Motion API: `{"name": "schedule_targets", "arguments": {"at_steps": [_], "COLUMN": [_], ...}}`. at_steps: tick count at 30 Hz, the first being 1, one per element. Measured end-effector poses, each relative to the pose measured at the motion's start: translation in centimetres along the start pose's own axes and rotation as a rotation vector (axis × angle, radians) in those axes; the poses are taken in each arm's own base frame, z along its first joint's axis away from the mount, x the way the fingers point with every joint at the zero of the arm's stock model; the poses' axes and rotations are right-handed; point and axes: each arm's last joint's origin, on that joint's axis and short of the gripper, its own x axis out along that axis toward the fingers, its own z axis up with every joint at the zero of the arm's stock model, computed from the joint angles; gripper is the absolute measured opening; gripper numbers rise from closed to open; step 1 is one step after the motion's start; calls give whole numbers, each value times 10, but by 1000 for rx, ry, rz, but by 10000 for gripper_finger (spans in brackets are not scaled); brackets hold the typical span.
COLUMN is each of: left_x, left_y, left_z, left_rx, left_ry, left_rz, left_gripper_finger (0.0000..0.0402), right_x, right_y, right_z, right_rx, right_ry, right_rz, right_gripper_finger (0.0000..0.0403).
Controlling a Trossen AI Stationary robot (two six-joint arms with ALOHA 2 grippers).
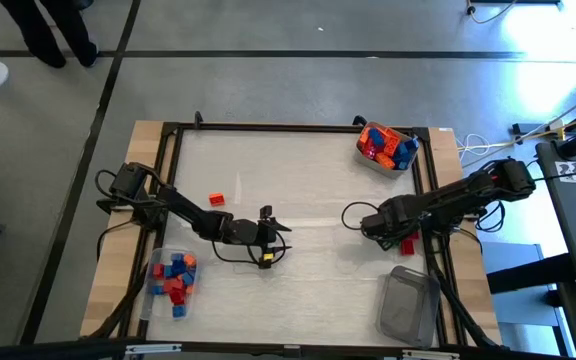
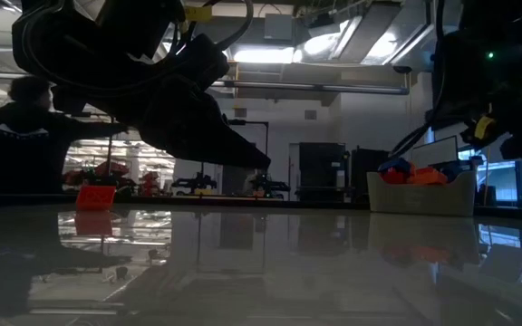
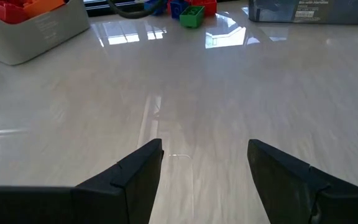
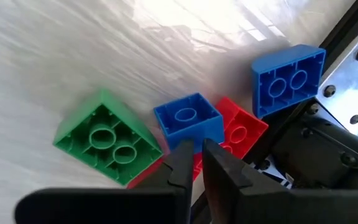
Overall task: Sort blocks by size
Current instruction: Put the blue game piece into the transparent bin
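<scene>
We see the right gripper [image 1: 377, 228] low over the right side of the table [image 1: 298, 180], close to the right frame rail; its fingers [image 4: 185, 168] are drawn almost together with only a thin slit between them, and we cannot make out anything clamped in that slit; just past the tips lies a small cluster of blocks: a green block [image 4: 104, 138] lying tilted with its hollow underside showing, a small blue block [image 4: 188, 119] touching a red block [image 4: 241, 132], and a larger blue block [image 4: 289, 78] leaning by the rail; the tips sit right at the small blue block and the red one, though we cannot tell whether they touch.

The left gripper [image 1: 268, 238] hovers near the middle of the table, a little to the left; its fingers [image 3: 132, 177] stand wide apart with bare tabletop between them, holding nothing.

A lone red block [image 1: 217, 200] rests on the table to the left of centre; a tub [image 1: 386, 148] at the far right corner is heaped with red, orange and blue blocks; a clear tub [image 1: 171, 282] at the near left holds red and blue blocks; another clear tub [image 1: 408, 305] sits at the near right.
</scene>
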Motion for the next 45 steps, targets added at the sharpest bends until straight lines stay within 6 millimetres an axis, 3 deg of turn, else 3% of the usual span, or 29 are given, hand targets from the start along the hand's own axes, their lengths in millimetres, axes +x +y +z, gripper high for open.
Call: {"name": "schedule_targets", "arguments": {"at_steps": [15, 26, 35, 39, 45], "left_x": [0, 0, 0, 0, 0], "left_y": [0, 0, 0, 0, 0], "left_z": [0, 0, 0, 0, 0], "left_rx": [0, 0, 0, 0, 0], "left_ry": [-1, 0, 0, 0, 0], "left_rz": [0, 0, 0, 0, 0], "left_gripper_finger": [225, 225, 225, 225, 225], "right_x": [-1, -23, -26, -39, -60], "right_y": [10, 38, 42, 43, 46], "right_z": [6, 17, 18, 17, 18], "right_rx": [-54, -171, -248, -290, -324], "right_ry": [-104, -294, -315, -302, -356], "right_rz": [79, 316, 349, 359, 378], "right_gripper_finger": [36, 36, 40, 70, 168]}}
